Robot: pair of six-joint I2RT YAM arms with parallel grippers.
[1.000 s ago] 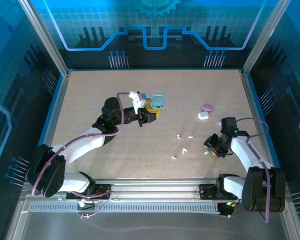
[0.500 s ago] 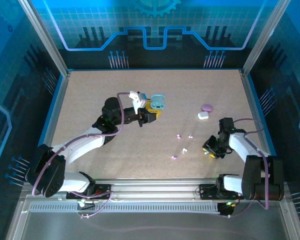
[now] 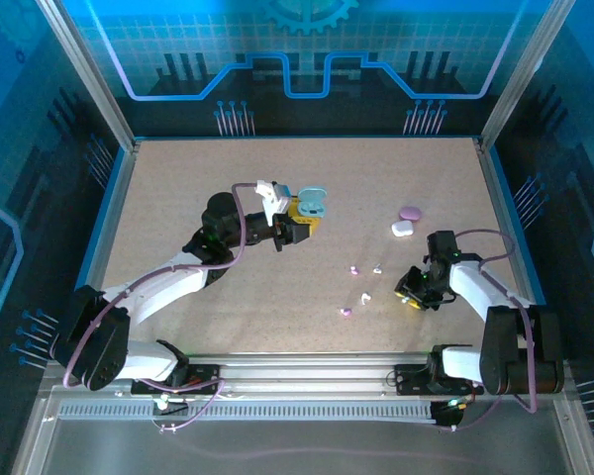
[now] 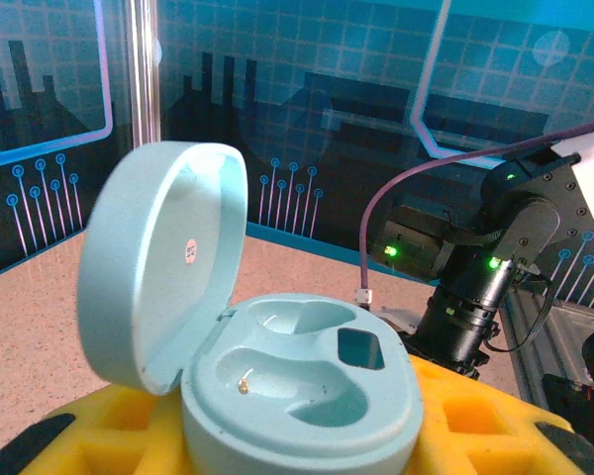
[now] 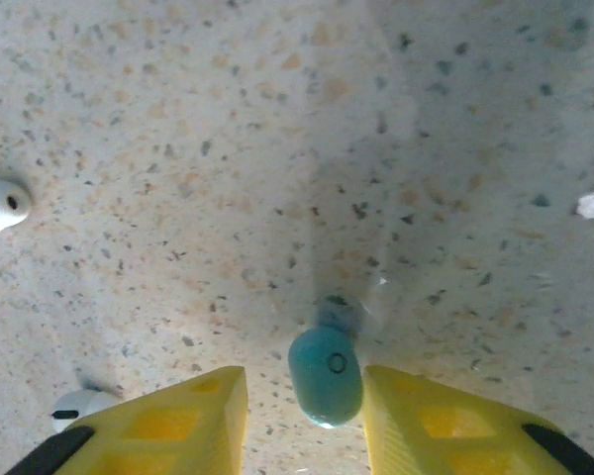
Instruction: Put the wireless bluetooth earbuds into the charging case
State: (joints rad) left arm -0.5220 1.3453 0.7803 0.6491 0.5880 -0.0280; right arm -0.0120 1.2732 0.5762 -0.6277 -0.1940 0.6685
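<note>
Earbuds [image 3: 354,269] dot a speckled beige table [image 3: 178,178] between blue-lit walls [image 3: 297,59].

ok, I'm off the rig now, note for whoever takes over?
Left claw: shut on the blue case, lid open, both wells empty.
Right claw: open, astride the blue earbud on the table, gap on one side only.
Other earbuds loose mid-table; purple case and white case beyond them.
Done: nothing seated. Left: grip the blue earbud, seat it, then the rest.

Left hand [image 3: 301,222] clenched, right hand [image 3: 412,294] parted.
</note>
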